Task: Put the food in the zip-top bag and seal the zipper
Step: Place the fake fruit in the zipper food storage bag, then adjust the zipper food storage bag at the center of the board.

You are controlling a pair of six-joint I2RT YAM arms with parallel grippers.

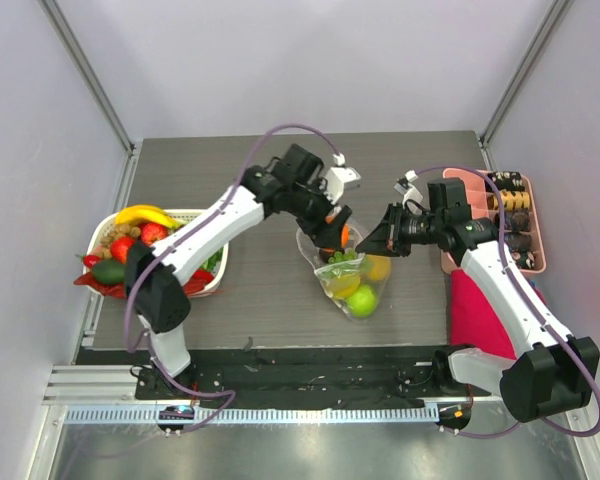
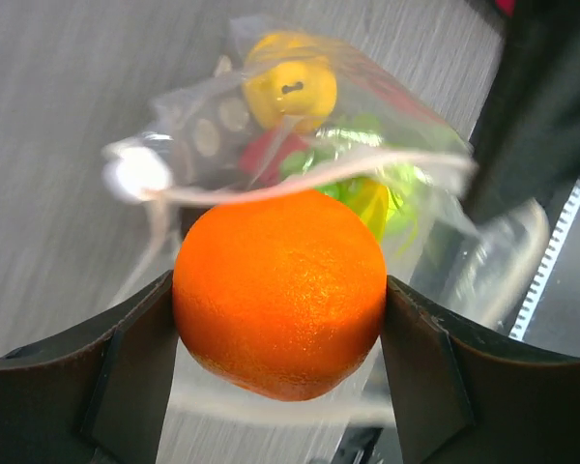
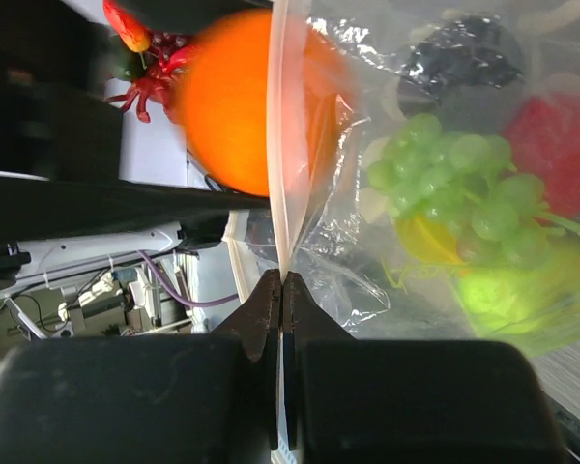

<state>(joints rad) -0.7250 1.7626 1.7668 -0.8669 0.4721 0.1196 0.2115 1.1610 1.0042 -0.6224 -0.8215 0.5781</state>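
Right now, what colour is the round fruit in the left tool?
Bright orange; the fruit shows best in the left wrist view.

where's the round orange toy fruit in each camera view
top external: round orange toy fruit at centre, at the top end of the clear dotted plastic bag
left wrist: the fruit lower centre, bag behind it
right wrist: the fruit upper left, behind the bag's edge
shared landmark: the bag

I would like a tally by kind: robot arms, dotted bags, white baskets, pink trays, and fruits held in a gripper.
Robot arms: 2
Dotted bag: 1
White basket: 1
Pink tray: 1
Fruit held in a gripper: 1, the orange in the left gripper
Total: 6
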